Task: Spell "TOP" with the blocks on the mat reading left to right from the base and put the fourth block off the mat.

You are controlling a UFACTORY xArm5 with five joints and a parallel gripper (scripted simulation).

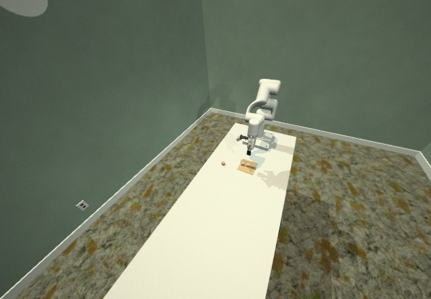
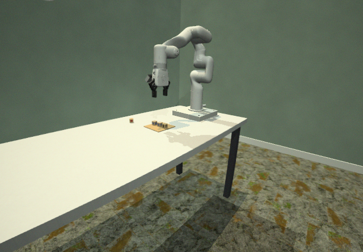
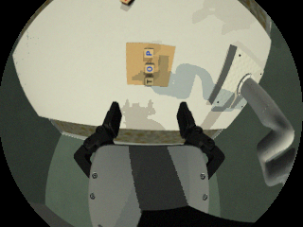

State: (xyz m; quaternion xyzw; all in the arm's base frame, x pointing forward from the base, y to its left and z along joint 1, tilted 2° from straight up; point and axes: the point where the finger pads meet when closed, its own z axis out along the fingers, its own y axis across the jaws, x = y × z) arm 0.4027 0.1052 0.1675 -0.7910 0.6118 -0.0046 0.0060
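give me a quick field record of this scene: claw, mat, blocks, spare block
claw: open, holding nothing, raised well above the table
mat: tan mat lying flat on the table near the arm's base plate
blocks on mat: three blocks side by side in a row; letters read T, O, P
spare block: orange block off the mat, standing apart on the table
contact: claw touches none of the blocks

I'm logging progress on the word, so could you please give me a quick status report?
Tool open, empty, high above table. Three blocks in a row on mat; letters read T, O, P. Fourth block off mat. Nothing in the way.
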